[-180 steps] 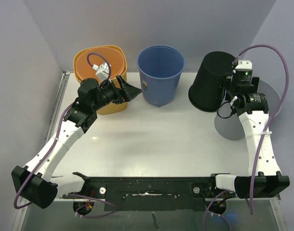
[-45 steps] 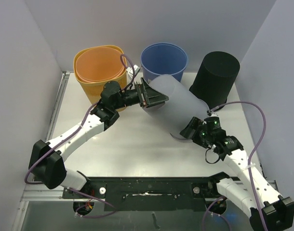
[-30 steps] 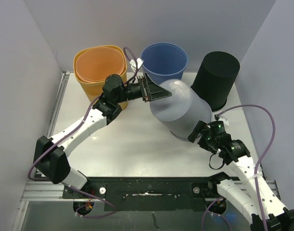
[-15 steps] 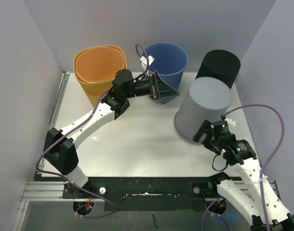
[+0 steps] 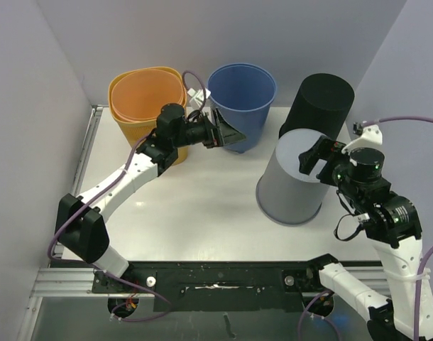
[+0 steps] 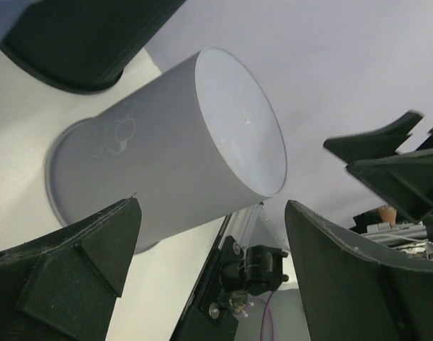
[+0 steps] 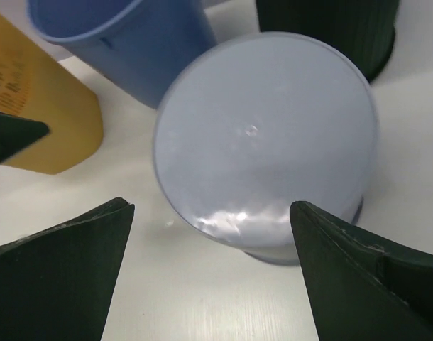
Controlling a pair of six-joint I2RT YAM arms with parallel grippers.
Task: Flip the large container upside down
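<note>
My right claw point(image 7: 211, 204) was spread wide with nothing in it. In its wrist view one dark finger point(image 7: 60, 270) sat to each side of the large grey container point(image 7: 266, 135), and neither touched it. From overhead, that claw point(image 5: 320, 153) hung just above the right edge of the container's point(image 5: 294, 181) upturned base.

The container stood upside down on the white table point(image 5: 195, 206). Its flat closed bottom faced up and its wider rim rested on the surface, upright rather than tilted.

My left claw point(image 5: 227, 131) was well apart from the container, to its left and farther back. It was also opened wide and empty. Its wrist camera looked between the parted fingers point(image 6: 67, 270) across the table at the container's point(image 6: 167, 163) side and pale round base. I couldn't tell from that view exactly how far away the container stood.

Just behind the container stood a black bin point(image 5: 323, 99), close to it and with its wide end down on the table. In my right wrist view only its ribbed lower edge point(image 7: 330, 28) showed.

Behind the container and to its left was a blue bin point(image 5: 241, 96), open end up. My left claw was right in front of that one. Farther left of the container again stood an orange bin point(image 5: 145, 96), also open upward.
</note>
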